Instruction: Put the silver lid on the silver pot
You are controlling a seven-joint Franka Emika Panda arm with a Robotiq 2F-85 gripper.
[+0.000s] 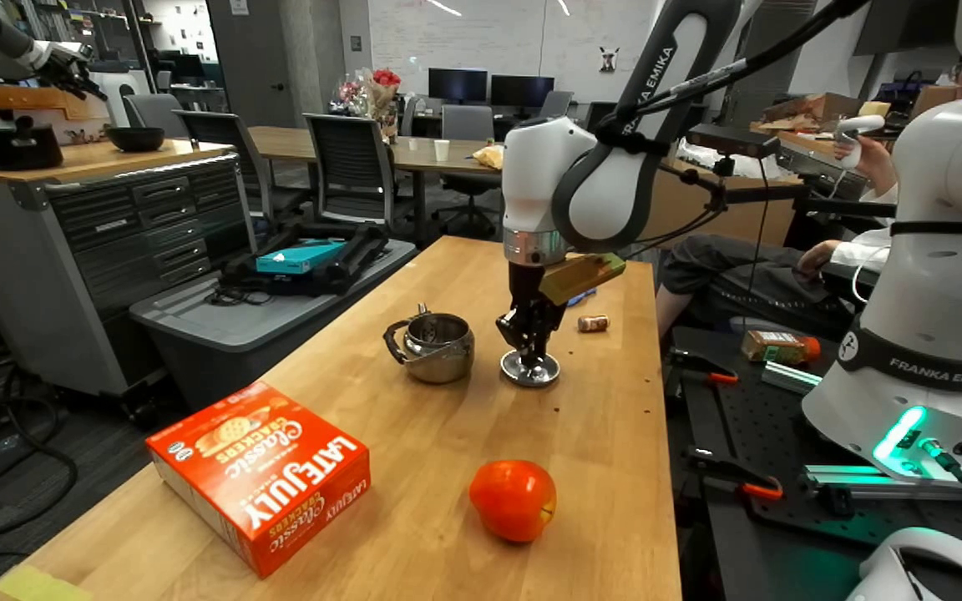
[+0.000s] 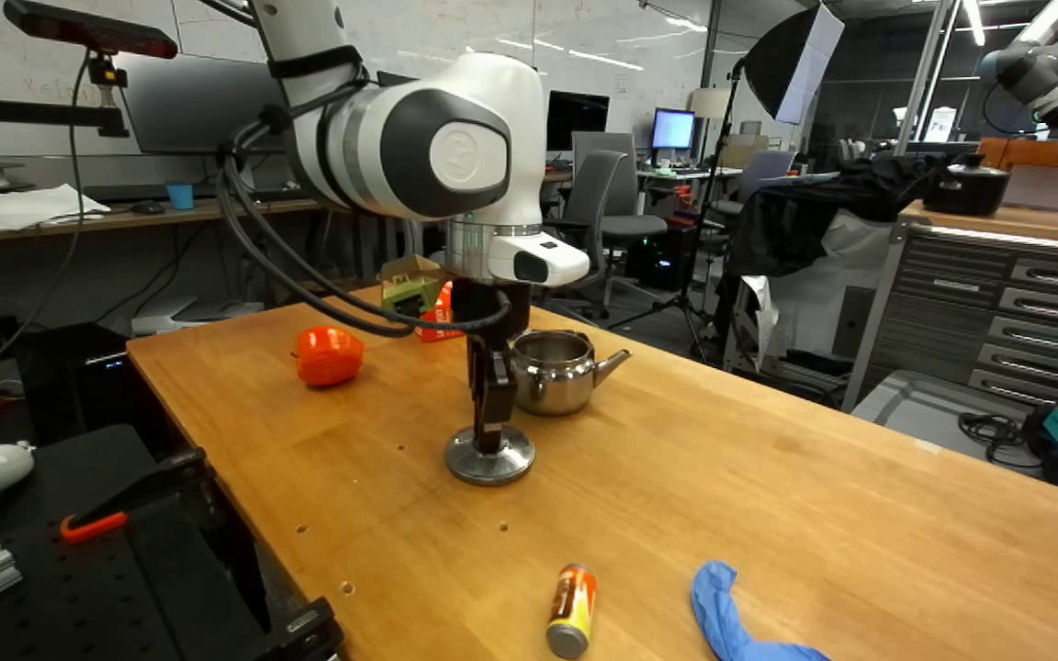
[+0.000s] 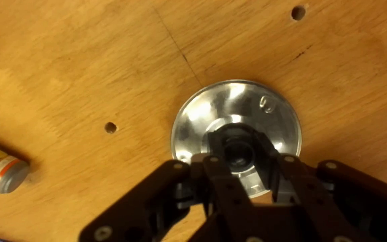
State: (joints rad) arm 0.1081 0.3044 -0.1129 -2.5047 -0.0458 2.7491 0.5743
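Note:
The silver lid (image 1: pixel 517 372) is a flat shiny disc, in both exterior views (image 2: pixel 467 466) at table level; I cannot tell if it touches the wood. It also shows in the wrist view (image 3: pixel 210 112), with a dark centre knob. My gripper (image 1: pixel 531 354) points down over the lid's middle. In the wrist view its fingertips (image 3: pixel 240 138) sit on both sides of the knob and appear shut on it. The silver pot (image 1: pixel 441 361) stands upright and open-topped beside the lid, with a spout and dark handle; it shows behind the gripper in an exterior view (image 2: pixel 552 375).
A red-orange ball-like fruit (image 1: pixel 513 501) and a red cracker box (image 1: pixel 260 476) stand on the wooden table. A small can (image 2: pixel 572 610) lies on its side near a blue object (image 2: pixel 740 624). The robot base (image 1: pixel 915 334) is beside the table's edge.

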